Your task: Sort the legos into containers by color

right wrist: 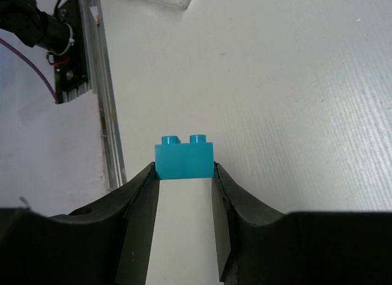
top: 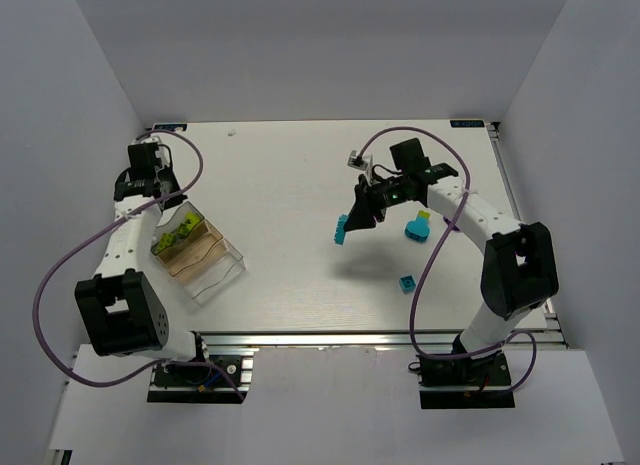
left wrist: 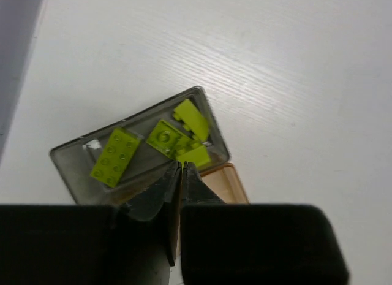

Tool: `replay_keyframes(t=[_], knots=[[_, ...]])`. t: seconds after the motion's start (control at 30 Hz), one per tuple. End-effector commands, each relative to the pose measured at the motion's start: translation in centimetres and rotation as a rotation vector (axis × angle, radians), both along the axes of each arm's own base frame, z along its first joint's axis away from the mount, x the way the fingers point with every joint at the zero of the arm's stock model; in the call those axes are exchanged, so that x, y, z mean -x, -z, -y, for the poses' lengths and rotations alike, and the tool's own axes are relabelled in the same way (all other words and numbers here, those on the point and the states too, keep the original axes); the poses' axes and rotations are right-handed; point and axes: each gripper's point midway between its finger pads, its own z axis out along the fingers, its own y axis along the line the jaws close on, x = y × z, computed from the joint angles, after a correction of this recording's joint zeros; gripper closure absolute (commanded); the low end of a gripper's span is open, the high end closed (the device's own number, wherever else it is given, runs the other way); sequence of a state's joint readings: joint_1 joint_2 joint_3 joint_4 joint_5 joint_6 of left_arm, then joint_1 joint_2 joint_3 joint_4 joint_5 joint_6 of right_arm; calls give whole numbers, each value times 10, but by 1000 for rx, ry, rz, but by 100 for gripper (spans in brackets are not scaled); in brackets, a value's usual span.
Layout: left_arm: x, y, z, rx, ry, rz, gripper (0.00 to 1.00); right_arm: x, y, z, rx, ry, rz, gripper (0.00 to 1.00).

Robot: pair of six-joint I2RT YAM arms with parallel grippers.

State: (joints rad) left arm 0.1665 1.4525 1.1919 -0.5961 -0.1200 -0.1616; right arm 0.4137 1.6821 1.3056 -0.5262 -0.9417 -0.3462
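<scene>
At the left of the top view, the box [top: 225, 270] lies slanted on the counter [top: 290, 175]. Its upper left compartment holds several green bricks [left wrist: 114, 156], and the other compartments look free of bricks. The left gripper [left wrist: 181, 173] hangs above this green compartment with its fingers pressed together and nothing between them.

Right of the middle, the right gripper [top: 352, 223] is clamped on a blue brick [right wrist: 184, 161]. The brick sits only between the very tips and, judging by the shadow below it, is lifted off the counter. Further right on the counter lie a rounded blue piece [top: 416, 229] with a small green piece [top: 424, 214] touching it, and a small blue brick [top: 406, 283] nearer the lower edge.

The step in hand is, I think, to carry the held blue brick over to the box. Because the hold is shallow, the arm should move smoothly, without a quick turn of the wrist. It should arrive above a compartment without green bricks and high enough to pass the wall. It should also stay apart from the left gripper, which is close over the box. Then it is best to lower first and open only when the brick is inside, so that it does not bounce out.

I cannot read any brand, label or writing. The small dark marks at the far corners of the counter are too tiny to tell.
</scene>
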Motion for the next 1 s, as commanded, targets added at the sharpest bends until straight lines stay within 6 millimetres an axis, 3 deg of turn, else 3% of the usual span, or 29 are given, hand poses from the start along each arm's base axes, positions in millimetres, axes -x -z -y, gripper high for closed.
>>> replay_keyframes(t=[0.0,0.07,0.13,0.23,0.27,0.3,0.37,0.4,0.5,0.53,0.6,0.63,0.7,0.73,0.77,0.97], knots=[[-6,-41,23,127,19,135,85,-10,-24,-6,16,-13,149,100],[-3,-54,34,185,30,176,76,-14,-27,-13,42,-14,205,100],[1,-62,42,238,26,210,56,-17,-28,-18,70,-5,250,100],[5,-70,53,311,20,243,39,-17,-33,-39,99,-17,339,100],[6,-73,57,326,25,255,37,-11,-34,-50,102,-31,364,100],[8,-80,59,338,28,278,34,-19,-39,-56,106,-10,418,100],[12,-86,62,360,26,293,15,-13,-46,-74,84,-31,456,100],[14,-93,63,358,27,310,2,-23,-53,-83,69,0,496,100],[19,-110,63,360,21,341,2,-24,-57,-110,42,8,516,100],[20,-115,64,369,14,351,2,-28,-72,-122,2,9,546,100],[25,-127,64,370,6,382,2,-27,-70,-145,-29,2,524,100],[27,-132,64,374,0,392,2,-26,-86,-161,-86,-3,555,100],[34,-146,61,362,-25,423,2,-27,-82,-183,-124,16,513,100],[36,-149,59,367,-49,431,2,-24,-98,-199,-189,10,537,100],[41,-151,57,365,-65,431,2,-25,-89,-211,-205,7,517,100],[68,-169,53,345,-123,450,2,-11,-82,-278,-340,1,380,100]])
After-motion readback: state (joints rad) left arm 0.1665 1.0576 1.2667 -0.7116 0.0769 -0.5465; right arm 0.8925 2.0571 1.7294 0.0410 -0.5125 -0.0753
